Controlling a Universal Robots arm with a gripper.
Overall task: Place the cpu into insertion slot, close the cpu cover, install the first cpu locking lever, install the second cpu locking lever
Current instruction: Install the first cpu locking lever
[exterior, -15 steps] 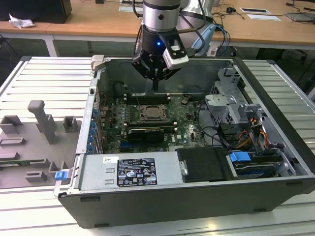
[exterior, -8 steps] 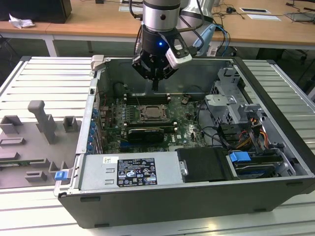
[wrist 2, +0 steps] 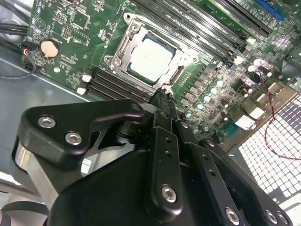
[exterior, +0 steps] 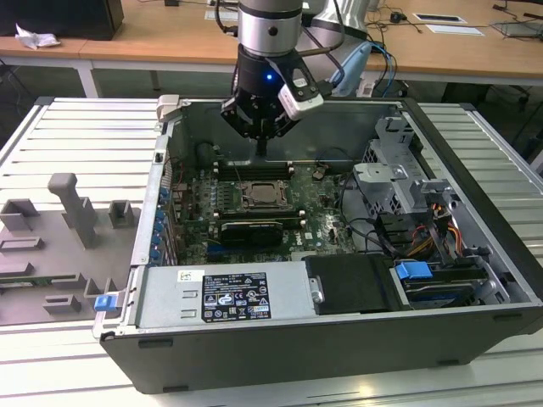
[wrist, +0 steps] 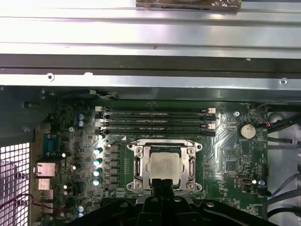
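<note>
The cpu lies seated below the hand, with the cpu cover closed over it. The hand's fingers are together and empty. I cannot tell if the levers are locked.

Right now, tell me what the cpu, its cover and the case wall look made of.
The cpu: seemingly metal top, matte pale silver-beige. The cover: probably stamped steel, bright glints on its edges. The case wall: likely sheet metal, flat dull grey.

Exterior view, set high and well back, looks obliquely down into the open computer case; both wrist views look down from close above, sharing the motherboard around the cpu.
</note>
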